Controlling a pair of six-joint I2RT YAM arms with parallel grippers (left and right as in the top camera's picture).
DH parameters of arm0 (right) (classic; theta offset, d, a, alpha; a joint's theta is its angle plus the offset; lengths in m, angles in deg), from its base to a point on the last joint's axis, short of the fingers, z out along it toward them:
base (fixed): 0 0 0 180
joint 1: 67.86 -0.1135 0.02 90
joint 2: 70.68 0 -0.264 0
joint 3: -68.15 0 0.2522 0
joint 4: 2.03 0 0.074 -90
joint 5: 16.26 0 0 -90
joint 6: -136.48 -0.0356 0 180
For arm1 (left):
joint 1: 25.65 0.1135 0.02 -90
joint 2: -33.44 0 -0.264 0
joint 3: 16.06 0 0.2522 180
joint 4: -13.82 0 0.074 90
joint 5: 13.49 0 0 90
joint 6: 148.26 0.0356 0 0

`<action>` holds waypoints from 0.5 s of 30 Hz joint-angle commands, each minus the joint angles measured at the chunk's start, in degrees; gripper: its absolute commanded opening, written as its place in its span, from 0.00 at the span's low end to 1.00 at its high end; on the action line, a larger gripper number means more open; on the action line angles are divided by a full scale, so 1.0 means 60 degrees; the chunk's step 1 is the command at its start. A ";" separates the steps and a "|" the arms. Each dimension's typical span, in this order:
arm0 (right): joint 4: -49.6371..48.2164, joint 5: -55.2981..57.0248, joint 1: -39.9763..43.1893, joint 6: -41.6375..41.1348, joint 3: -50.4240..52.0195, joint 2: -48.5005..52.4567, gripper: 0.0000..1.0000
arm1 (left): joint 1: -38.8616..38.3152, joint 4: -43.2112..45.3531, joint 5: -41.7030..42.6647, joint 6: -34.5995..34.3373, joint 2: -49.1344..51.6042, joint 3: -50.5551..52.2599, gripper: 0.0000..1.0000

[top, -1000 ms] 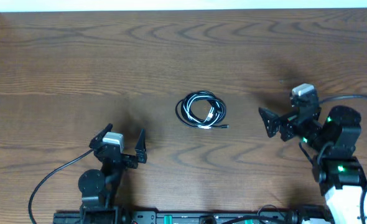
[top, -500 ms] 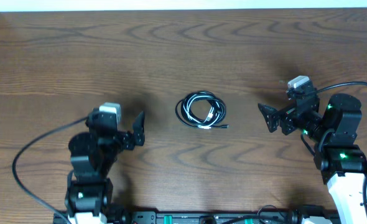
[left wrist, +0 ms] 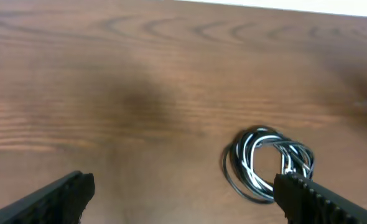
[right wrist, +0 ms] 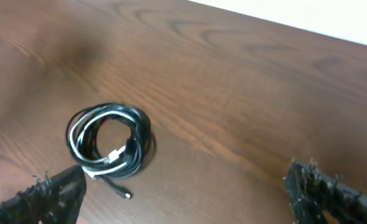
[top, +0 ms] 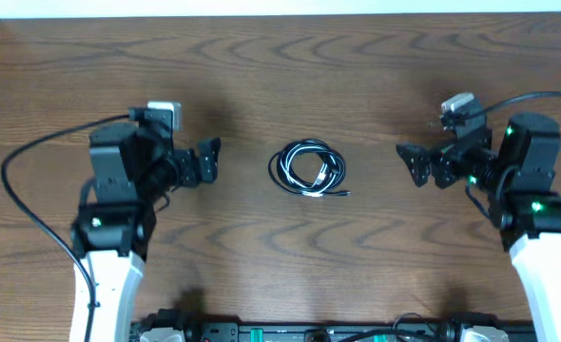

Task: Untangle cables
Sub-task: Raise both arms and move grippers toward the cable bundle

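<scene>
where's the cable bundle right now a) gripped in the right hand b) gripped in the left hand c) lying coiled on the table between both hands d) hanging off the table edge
c: the coiled cables lie on the table, with the left hand and the right hand open on either side, neither one touching them.

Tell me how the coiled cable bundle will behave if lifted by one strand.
The cable bundle is thin cords in loose loops, so it would probably sag and partly uncoil. It looks light, so a push likely slides it whole across the table. The free plug end may trail.
</scene>
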 commanded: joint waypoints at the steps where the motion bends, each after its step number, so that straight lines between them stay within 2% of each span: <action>1: 0.0750 -0.0047 -0.0321 0.0696 -0.1067 0.0656 0.99 | -0.0007 -0.0933 0.0124 0.0033 0.0718 -0.1322 0.98; 6: 0.1953 0.0488 -0.0911 0.0933 -0.2433 0.1803 0.99 | -0.0007 -0.2419 0.0124 0.0069 0.1792 -0.2484 0.98; 9: 0.2215 0.0994 -0.1322 0.0929 -0.2889 0.2433 0.99 | -0.0004 -0.2521 0.0120 0.0073 0.2080 -0.2495 0.98; 15: 0.2040 0.0572 -0.1453 0.0616 -0.2871 0.2579 0.99 | -0.0007 -0.2845 0.0528 -0.0382 0.2167 -0.2495 0.98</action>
